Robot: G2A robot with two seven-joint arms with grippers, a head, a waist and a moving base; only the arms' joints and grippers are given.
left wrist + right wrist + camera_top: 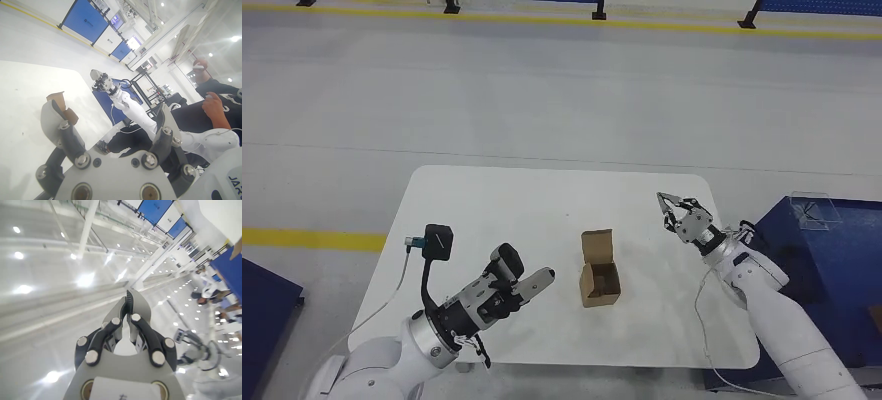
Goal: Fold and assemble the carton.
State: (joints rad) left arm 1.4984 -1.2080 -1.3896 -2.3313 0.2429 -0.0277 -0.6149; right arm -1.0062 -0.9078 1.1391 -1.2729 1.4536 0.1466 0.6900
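My left hand point(526, 273), fingers spread wide, lies nearer the carton point(599, 272) than my closed right hand point(667, 205). The carton sits between them, flap up.

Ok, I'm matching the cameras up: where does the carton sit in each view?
Top view: carton centred on the white table, lid flap open.
Left wrist view: carton partly behind one open jaw of the left gripper.
Right wrist view: aimed at the hall ceiling instead.
Shared landmark: the table.

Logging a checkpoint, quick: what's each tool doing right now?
Left tool: open, holding nothing.
Right tool: closed, holding nothing.
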